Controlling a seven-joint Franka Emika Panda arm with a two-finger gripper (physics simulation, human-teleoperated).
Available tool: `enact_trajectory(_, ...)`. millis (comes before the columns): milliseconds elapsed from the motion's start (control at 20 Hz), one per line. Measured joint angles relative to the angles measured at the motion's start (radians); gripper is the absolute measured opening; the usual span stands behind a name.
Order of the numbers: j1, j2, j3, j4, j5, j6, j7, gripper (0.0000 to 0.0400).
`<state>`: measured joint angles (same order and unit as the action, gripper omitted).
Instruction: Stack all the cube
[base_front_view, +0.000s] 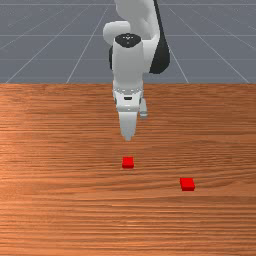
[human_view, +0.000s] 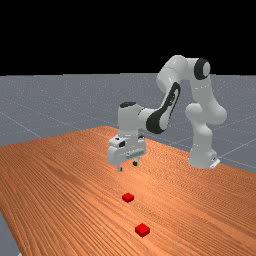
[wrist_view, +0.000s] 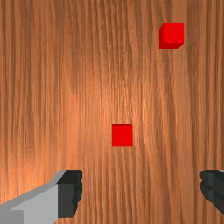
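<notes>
My gripper (base_front_view: 128, 136) hangs above the table with its fingers pointing down; in the far view the gripper (human_view: 127, 166) has a gap between its two fingertips. The wrist view shows the gripper (wrist_view: 141, 188) open, nothing between its dark pads. One red cube (base_front_view: 128, 162) (human_view: 128, 197) (wrist_view: 122, 135) lies on the wood, the closer of two to the gripper. The second red cube (base_front_view: 187, 184) (human_view: 142, 230) (wrist_view: 172, 35) sits apart from it, toward the front view's right and nearer that camera. Neither cube touches the gripper.
The orange-brown wooden table (base_front_view: 60, 200) lies under both cubes. The arm's base (human_view: 202, 157) stands at the table's edge on the far view's right, and bare wood stretches between and around the cubes.
</notes>
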<state>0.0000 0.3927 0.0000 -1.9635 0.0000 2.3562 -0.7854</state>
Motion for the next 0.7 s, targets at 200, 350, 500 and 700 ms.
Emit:
enact_trajectory(200,0.003,-0.006,-0.004,-0.006,0.006,-0.001,0.03,0.0311)
enact_trajectory(350,0.023,-0.173,-0.046,-0.134,0.048,-0.076,0.373,0.0129)
enact_trajectory(500,0.038,-0.275,-0.087,-0.195,0.107,-0.088,0.901,0.003)
enact_trajectory(700,0.051,-0.301,-0.11,-0.238,0.158,-0.052,1.376,0.0004)
